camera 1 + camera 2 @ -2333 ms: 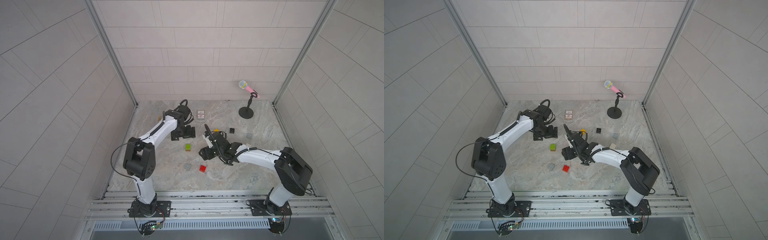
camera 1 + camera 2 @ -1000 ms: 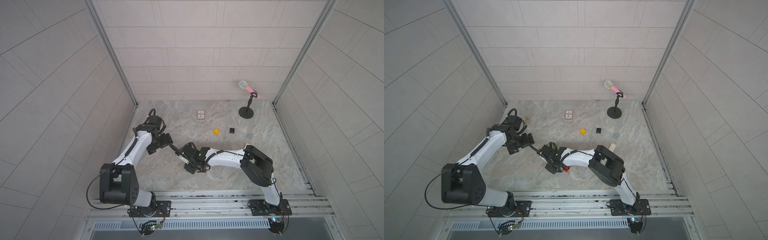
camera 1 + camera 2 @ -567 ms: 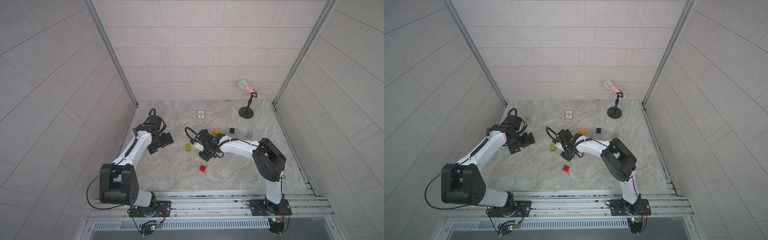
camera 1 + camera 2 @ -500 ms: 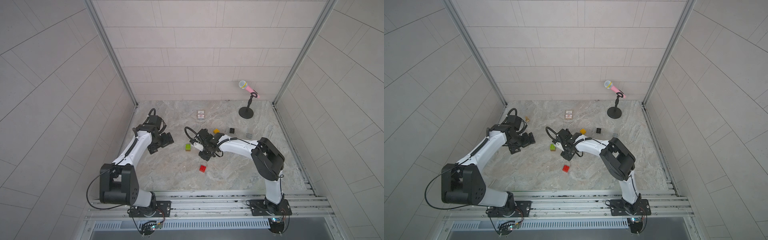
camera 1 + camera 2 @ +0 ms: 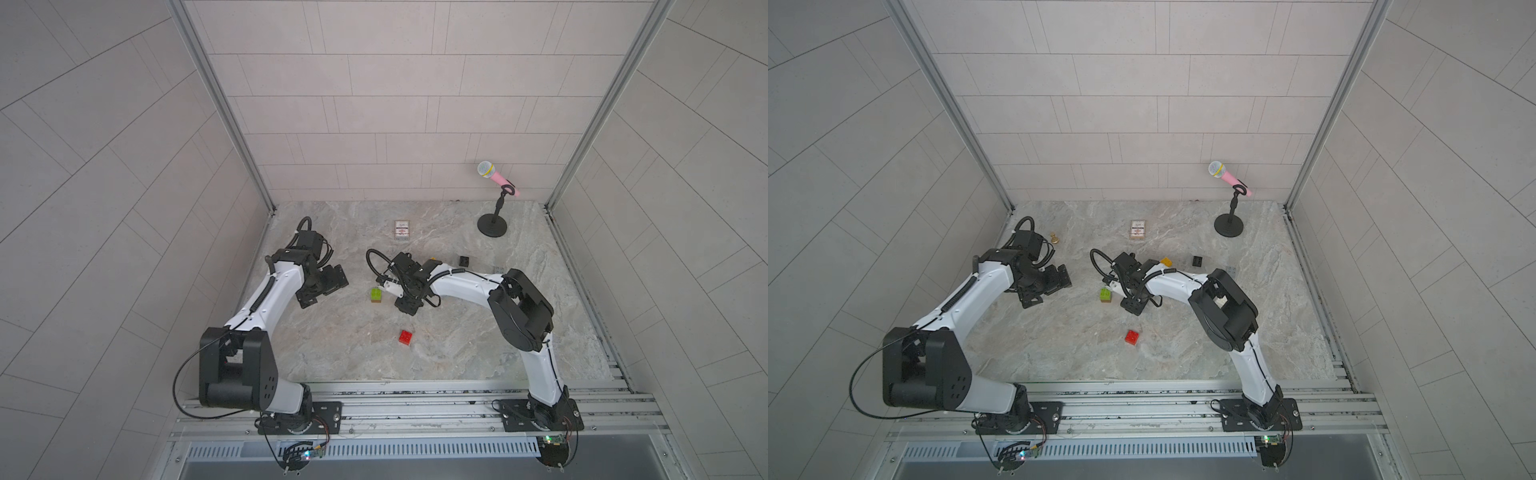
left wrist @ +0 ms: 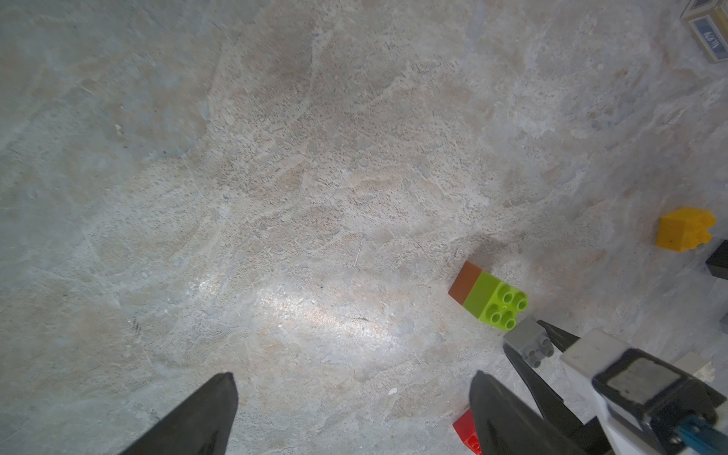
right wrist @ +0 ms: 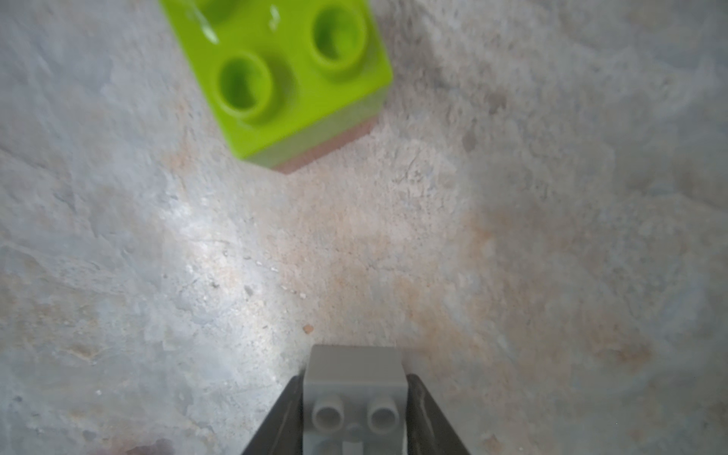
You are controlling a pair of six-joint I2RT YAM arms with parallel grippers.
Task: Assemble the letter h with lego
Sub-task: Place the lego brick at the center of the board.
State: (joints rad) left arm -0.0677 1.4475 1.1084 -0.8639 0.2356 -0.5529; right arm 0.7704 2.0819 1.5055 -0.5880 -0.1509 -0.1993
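Right hand (image 7: 354, 384) grips a grey brick (image 6: 528, 342) between its two dark fingers, studs facing back toward the wrist. Only the wrist views show this; in both top views the brick is lost under the hand's black body. The right wrist view also shows bare desk (image 5: 353, 353) between the grey brick and the green brick (image 7: 283, 78), so the two are near but apart. In the left wrist view they seem to meet at a corner. That view alone shows clearly that the green brick sits studs-up on a brown brick (image 6: 465, 281). This short stack is all of the letter that stands. In a top view it stands near the middle of the desk at about 9 o'clock from the right hand (image 5: 390, 291). Left hand (image 6: 350, 394) is spread wide and holds nothing, hanging over bare desk at 9 o'clock from the stack. One of its fingers covers half of the red brick (image 6: 467, 433). A top view shows that brick whole at 5 o'clock from the stack. The yellow brick (image 5: 1166, 262) lies at 2 o'clock from the stack. It is clear in one top view and partly hidden behind the right arm (image 5: 465, 286) in its twin. A black brick (image 5: 465, 260) lies just past it toward 3 o'clock. The card box (image 5: 402, 230) lies toward 12 o'clock, and a pink microphone (image 5: 496, 178) stands on its stand in the far corner at 2 o'clock. A brass pawn (image 5: 1054, 238) shows beside the left arm (image 5: 984, 291) in one top view only.
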